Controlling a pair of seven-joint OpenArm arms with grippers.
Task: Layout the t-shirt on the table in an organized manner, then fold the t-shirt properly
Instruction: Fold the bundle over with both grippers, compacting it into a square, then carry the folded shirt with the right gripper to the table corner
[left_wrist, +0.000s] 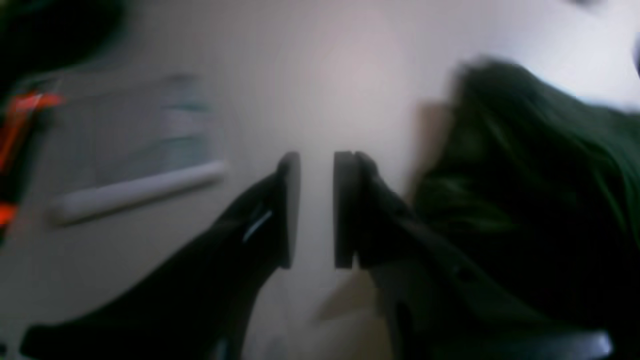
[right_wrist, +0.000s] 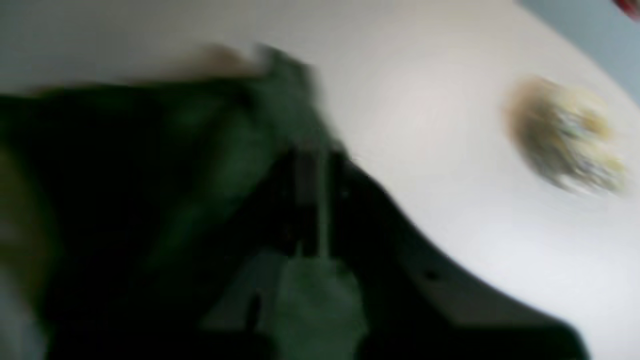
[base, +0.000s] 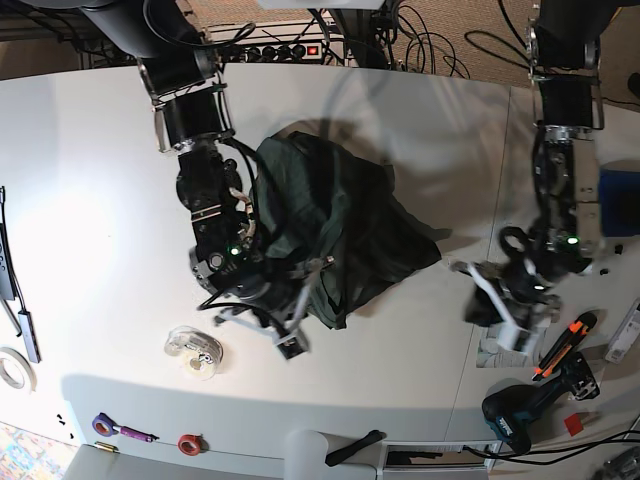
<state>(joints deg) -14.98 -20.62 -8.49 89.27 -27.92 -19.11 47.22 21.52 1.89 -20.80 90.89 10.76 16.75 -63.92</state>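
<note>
The dark green t-shirt (base: 335, 225) lies crumpled in a heap in the middle of the white table (base: 100, 180). My right gripper (base: 292, 322) is at the heap's near-left edge. In the blurred right wrist view it (right_wrist: 310, 200) is open a narrow gap above the t-shirt (right_wrist: 225, 150), holding nothing. My left gripper (base: 478, 298) hovers over bare table to the right of the heap, clear of the cloth. In the left wrist view it (left_wrist: 317, 210) stands open with a narrow gap and nothing between its fingers. There the t-shirt (left_wrist: 530, 175) lies to its right.
A clear tape roll (base: 195, 352) sits just left of my right gripper, blurred in the right wrist view (right_wrist: 565, 135). A drill (base: 525, 412) and an orange-handled tool (base: 562, 345) lie at the near right. Small purple and red items (base: 120, 430) rest by the front edge. Cables run along the back.
</note>
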